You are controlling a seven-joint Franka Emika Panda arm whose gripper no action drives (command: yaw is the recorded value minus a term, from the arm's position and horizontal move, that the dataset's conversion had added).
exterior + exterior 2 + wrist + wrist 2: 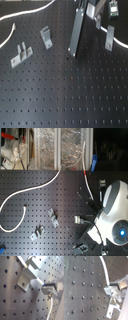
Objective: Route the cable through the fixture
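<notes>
The white cable (30,190) runs from a loop on the second exterior view's left up across the black board, past its red-orange band (88,171), and down to my gripper (95,203). My gripper (102,23) is at the board's far right in the first exterior view, low over the board and shut on the cable (119,43). In the first wrist view the cable (51,307) leaves the gripper (48,291) right next to a silver angle bracket fixture (25,279). In the second wrist view the cable (105,271) runs into the gripper (113,292).
Other metal fixtures stand on the board: a two-pronged clip (20,54), a small bracket (46,36), a tall silver plate (76,31) and a bracket (109,38) by the gripper. Clear bins (55,148) line the board's far side in the second exterior view.
</notes>
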